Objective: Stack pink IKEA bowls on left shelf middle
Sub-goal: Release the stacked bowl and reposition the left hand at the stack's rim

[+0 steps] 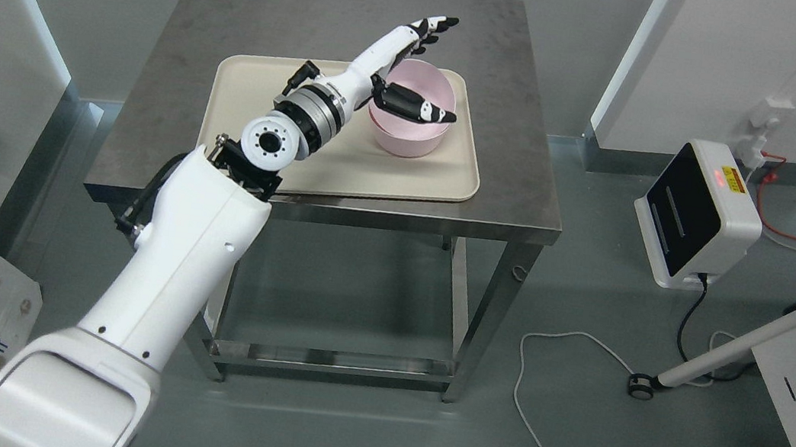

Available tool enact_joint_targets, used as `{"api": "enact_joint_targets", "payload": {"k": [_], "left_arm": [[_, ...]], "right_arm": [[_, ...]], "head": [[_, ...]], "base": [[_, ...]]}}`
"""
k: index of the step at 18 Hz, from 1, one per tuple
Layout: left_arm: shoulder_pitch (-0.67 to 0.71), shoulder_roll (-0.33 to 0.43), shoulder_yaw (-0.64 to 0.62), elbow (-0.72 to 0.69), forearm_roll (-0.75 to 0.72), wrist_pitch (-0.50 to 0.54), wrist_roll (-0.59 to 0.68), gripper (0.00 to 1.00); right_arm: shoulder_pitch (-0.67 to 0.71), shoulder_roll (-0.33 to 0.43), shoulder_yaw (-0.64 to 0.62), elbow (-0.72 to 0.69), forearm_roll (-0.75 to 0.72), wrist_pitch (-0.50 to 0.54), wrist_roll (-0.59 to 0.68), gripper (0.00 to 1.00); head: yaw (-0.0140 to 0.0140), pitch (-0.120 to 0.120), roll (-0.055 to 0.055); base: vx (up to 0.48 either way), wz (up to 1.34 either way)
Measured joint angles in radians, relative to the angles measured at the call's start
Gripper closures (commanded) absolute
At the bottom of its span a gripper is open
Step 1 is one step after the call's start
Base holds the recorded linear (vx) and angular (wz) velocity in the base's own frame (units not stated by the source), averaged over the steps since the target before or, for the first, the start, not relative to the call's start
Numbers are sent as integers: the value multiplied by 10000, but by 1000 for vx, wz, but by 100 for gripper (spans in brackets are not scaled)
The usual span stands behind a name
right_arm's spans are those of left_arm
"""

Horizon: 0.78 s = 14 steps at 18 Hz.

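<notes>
- Lower left of the frame: white robot arm rising from the bottom edge toward the middle top, ending in the white-and-black left hand (407,63) above the tabletop.
- Left hand: fingers stretched out past the far rim of the bowl, thumb reaching across the bowl's opening; spread wide, not yet closed on anything.
- Upper middle: pale pink, round plastic bowl (413,108), sitting upright on the right half of a beige, rounded-corner plastic tray (263,136); possibly more than one bowl nested there, hard to tell.
- Tray lying flat on the dark grey, square metal tabletop (522,155) with steel legs and a low crossbar.
- Step in hand, by judgement: reaching in to grasp the bowl, rim framed between thumb and fingers.
- Next move likely calls for lowering the hand, pinching the bowl wall between thumb and fingers, then lifting straight up to clear the tray.
- No shelf visible from here; probably needs a turn toward the left afterwards.
- Right arm nowhere in the frame.
- Right of the frame: white box-shaped device with a black front panel (695,213) on the grey floor, white cable (537,396) trailing across it, slanted white pole on a caster at far right.
</notes>
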Motion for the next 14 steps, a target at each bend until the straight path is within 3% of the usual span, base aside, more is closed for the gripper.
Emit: {"api": "enact_joint_targets", "payload": {"k": [6,14], "left_arm": [[941,-4,-56,-1435,-2259,-73,-424,10],[554,-8,-301,-2116,-6175,1539,-1448,17]], "right_arm": [[0,0,0,0,0,0,-25,0],[0,0,0,0,0,0,28,0]], "head": [[0,0,0],[0,0,0]], "base": [[0,0],[0,0]]}}
